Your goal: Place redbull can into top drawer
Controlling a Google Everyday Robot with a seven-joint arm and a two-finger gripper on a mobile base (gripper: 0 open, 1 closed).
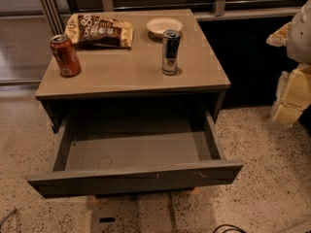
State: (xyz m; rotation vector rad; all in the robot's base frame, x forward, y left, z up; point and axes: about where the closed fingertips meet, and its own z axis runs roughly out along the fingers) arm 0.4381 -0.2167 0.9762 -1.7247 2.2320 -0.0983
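Note:
The redbull can is slim, silver and dark blue, and stands upright on the tabletop, right of centre. Below it, the top drawer is pulled out wide, and its grey inside holds nothing. My gripper shows as pale yellow parts at the right edge of the view. It hangs beside the table, well above the height of the tabletop, well to the right of the can, and it holds nothing that I can see.
A red soda can stands at the table's left edge. A chip bag and a small white bowl lie at the back. A dark wall with a rail runs behind the table. The floor is speckled.

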